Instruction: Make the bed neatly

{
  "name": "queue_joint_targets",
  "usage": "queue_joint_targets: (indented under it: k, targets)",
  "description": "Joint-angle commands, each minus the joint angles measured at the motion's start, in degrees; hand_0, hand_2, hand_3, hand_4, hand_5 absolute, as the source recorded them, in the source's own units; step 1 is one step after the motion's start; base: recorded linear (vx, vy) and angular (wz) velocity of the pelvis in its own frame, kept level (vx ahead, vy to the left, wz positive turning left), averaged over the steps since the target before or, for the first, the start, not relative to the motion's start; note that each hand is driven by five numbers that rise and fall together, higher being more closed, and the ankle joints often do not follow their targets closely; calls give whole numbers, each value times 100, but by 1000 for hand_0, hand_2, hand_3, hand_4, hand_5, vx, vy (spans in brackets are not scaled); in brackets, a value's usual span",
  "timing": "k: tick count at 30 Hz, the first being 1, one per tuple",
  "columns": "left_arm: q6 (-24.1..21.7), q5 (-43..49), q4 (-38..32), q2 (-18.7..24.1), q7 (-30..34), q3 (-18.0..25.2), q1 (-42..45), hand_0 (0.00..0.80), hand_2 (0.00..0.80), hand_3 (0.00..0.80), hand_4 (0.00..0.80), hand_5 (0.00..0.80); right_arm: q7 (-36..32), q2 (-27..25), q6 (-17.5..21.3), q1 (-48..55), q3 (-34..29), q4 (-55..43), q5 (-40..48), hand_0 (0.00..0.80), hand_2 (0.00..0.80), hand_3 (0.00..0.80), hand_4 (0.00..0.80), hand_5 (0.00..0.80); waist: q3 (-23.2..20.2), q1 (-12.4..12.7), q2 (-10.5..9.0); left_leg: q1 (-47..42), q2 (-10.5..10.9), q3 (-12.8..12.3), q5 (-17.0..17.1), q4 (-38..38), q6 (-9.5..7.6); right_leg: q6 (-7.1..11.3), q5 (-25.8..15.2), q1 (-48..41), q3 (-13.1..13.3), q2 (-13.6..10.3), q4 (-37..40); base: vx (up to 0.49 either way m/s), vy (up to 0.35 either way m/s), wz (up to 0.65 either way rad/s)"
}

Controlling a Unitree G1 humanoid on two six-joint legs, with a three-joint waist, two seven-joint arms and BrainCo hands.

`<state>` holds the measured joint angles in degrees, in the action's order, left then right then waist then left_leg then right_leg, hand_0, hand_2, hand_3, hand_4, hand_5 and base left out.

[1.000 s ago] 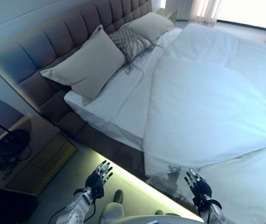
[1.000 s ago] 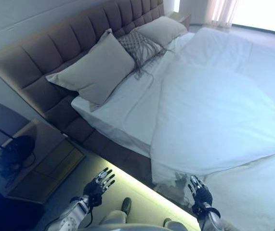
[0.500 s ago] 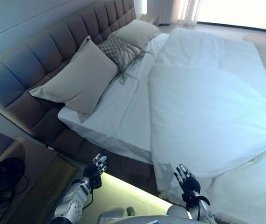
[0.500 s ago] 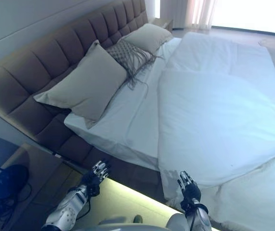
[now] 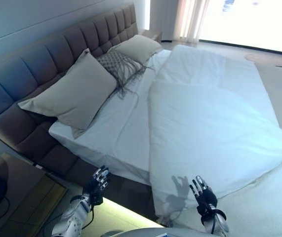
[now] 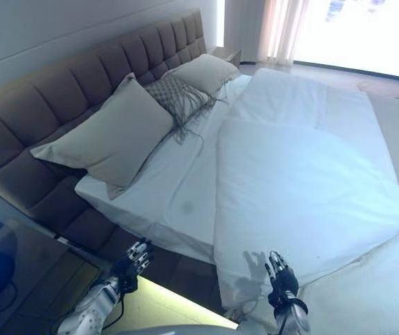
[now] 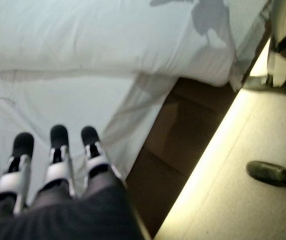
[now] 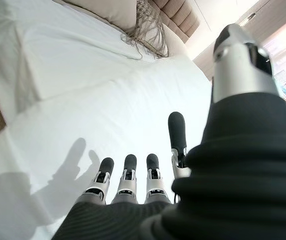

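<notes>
Bed (image 5: 131, 111) is not made yet. Blanket (image 5: 215, 128) lies crooked and short of the pillows (image 5: 66, 91). Both hands, left hand (image 5: 97, 180) and right hand (image 5: 204, 195), have fingers apart, holding nothing.

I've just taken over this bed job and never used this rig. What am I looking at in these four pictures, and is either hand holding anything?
This is a two-armed humanoid standing at the side of a bed. The two wide pictures come from its head camera, looking down. The two close ones come from cameras on its wrists, looking along the fingers. The left hand hovers by the bed frame, and the right hand hovers over the near edge of the white duvet. Both are open and hold nothing. The duvet lies askew, leaving the sheet bare near the headboard. Two beige pillows and a fringed cushion lean there.
</notes>
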<state>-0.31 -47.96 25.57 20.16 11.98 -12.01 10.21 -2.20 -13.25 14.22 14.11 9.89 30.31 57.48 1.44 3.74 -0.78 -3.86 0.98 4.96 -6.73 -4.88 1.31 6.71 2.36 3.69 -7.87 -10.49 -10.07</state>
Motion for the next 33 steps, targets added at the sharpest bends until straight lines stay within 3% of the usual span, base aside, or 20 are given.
queue_joint_targets:
  k: [1, 5, 9, 13, 15, 17, 19, 23, 27, 30, 33]
  targets:
    - [-302, 166, -284, 86, 83, 417, -99, 0, 0, 0, 0, 0, -89, -18, 148, -349, 85, -306, 23, 0, 0, 0, 0, 0, -52, 219, -157, 357, 201, -37, 670, 329, -378, 88, -697, -168, 27, -120, -221, -17, -206, -1]
    - [-357, 267, -108, 83, 198, 447, -90, 0, 0, 0, 0, 0, -15, -43, 229, -447, 176, -358, 94, 0, 0, 0, 0, 0, -66, 218, -161, 340, 93, -121, 637, 307, -318, 76, -490, -217, -47, -10, -121, -41, -271, -7]
    - [-366, 229, -88, 84, 244, 367, -165, 0, 0, 0, 0, 0, 163, -129, 175, -403, 217, -430, 118, 0, 0, 0, 0, 0, -4, 152, -72, 433, -261, -457, 716, 235, -54, -65, -134, -417, -180, 237, 370, -114, -376, -33]
    - [-352, 135, -156, 97, 156, 215, -255, 0, 0, 0, 0, 0, 228, -285, 151, -195, 181, -558, 279, 0, 0, 0, 0, 0, 135, 2, -110, 789, -610, -538, 908, -526, 129, -251, -55, -407, -187, 443, 451, -117, -377, -29]
    - [-452, -100, -150, 39, 44, 237, -181, 0, 0, 0, 0, 0, 275, -303, 78, -211, 225, -410, 117, 0, 0, 0, 0, 0, 288, -5, -55, 1220, -715, -458, 1387, -1189, 178, -407, -32, -461, -90, 616, 485, -63, -247, -37]
    - [-466, -206, -196, -75, 15, 290, -145, 0, 0, 0, 0, 0, 245, -316, 104, -292, 251, -334, 63, 0, 0, 0, 0, 0, 457, 50, 70, 1577, -698, -336, 1828, -1251, 261, -451, 2, -504, -15, 722, 438, -42, -57, -57]
    - [-574, -261, -240, -159, 48, 261, -134, 0, 0, 0, 0, 0, 64, -339, 229, -280, 263, -374, 20, 0, 0, 0, 0, 0, 636, 75, 291, 1828, -833, -263, 2501, -678, 438, -509, 159, -602, 50, 821, 384, 15, 72, -48]
    - [-431, -134, -242, -250, -42, 302, -193, 0, 0, 0, 0, 0, 44, -363, 183, -183, 255, -562, 11, 0, 0, 0, 0, 0, 655, 130, 421, 1887, -1017, -154, 2837, 371, 580, -589, 480, -785, 24, 864, 253, 168, 55, -25]
    - [-184, 31, -272, -287, -33, 437, 27, 0, 0, 0, 0, 0, -59, -321, 157, -120, 200, -487, 37, 0, 0, 0, 0, 0, 573, 309, 493, 1899, -960, -9, 2906, 781, 674, -601, 651, -976, -84, 829, 150, 300, 54, -4]
    - [-83, 180, -134, -311, 101, 528, 108, 0, 0, 0, 0, 0, -92, -319, 122, -30, 127, -502, -3, 0, 0, 0, 0, 0, 467, 327, 504, 1825, -900, -51, 2807, 413, 686, -538, 698, -1108, -214, 705, 133, 261, 121, -29]
    - [-124, 220, -185, -277, 283, 498, 158, 0, 0, 0, 0, 0, 17, -440, 144, 36, 84, -595, 15, 0, 0, 0, 0, 0, 415, 141, 291, 1699, -697, -288, 1852, -904, 436, -465, 667, -958, -153, 364, -102, 177, 172, -15]
